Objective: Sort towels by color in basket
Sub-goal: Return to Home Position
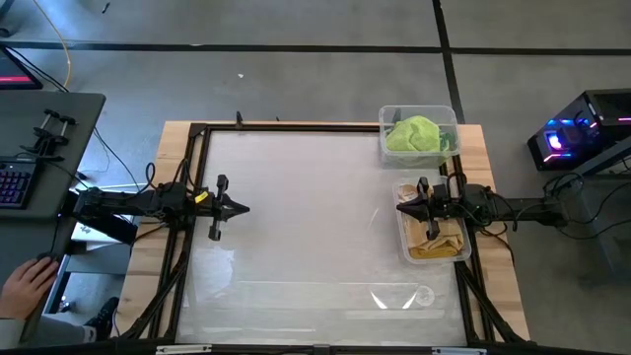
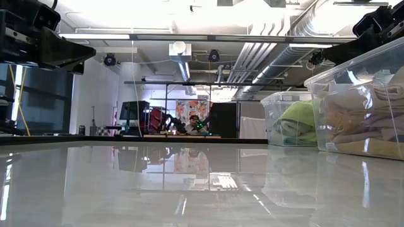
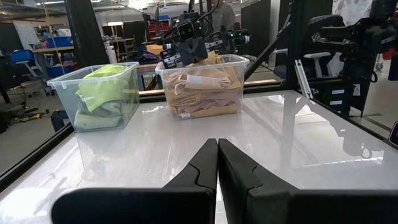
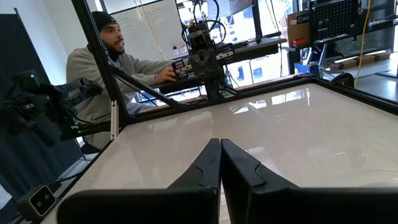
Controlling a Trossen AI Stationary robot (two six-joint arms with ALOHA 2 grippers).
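Observation:
Two clear plastic bins stand at the table's right edge. The far bin (image 1: 418, 135) holds lime and pale green towels (image 3: 102, 93). The near bin (image 1: 432, 221) holds salmon, tan and mustard towels (image 3: 202, 93). My right gripper (image 1: 401, 207) is shut and hovers at the left rim of the near bin, touching nothing. My left gripper (image 1: 243, 208) is shut, held above the table's left half, far from both bins.
The white tabletop (image 1: 306, 227) between the arms is bare and glossy. A black frame (image 1: 192, 197) runs round the table. A person sits beyond the left edge (image 4: 102, 68), a hand (image 1: 25, 286) near a keyboard.

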